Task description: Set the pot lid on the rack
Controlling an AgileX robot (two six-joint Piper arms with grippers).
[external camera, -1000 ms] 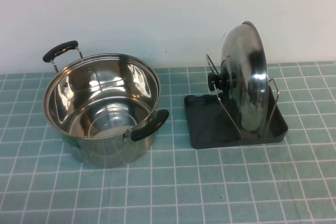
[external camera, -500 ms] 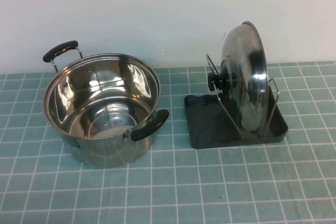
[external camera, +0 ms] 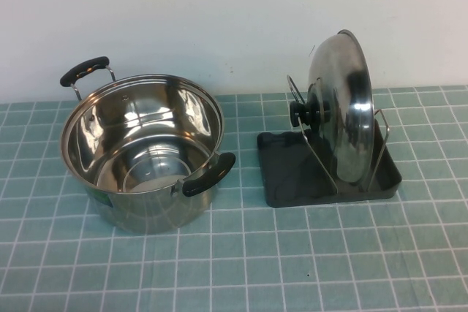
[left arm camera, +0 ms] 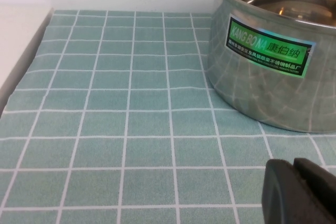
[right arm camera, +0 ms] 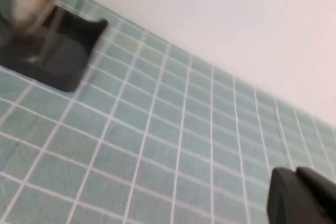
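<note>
The shiny steel pot lid [external camera: 344, 111] stands on edge between the wire loops of the dark grey rack [external camera: 292, 173], its black knob [external camera: 303, 112] facing left. The rack's corner and a blur of the lid also show in the right wrist view [right arm camera: 63, 51]. Neither arm shows in the high view. My left gripper [left arm camera: 294, 169] is shut and empty, low over the mat near the pot's side. My right gripper [right arm camera: 296, 177] is shut and empty, over the mat away from the rack.
The open steel pot [external camera: 142, 151] with two black handles stands left of the rack; its labelled wall shows in the upper right of the left wrist view [left arm camera: 268, 51]. A green checked mat [external camera: 241, 268] covers the table. A white wall rises behind. The mat's edge shows in the left wrist view [left arm camera: 26, 66].
</note>
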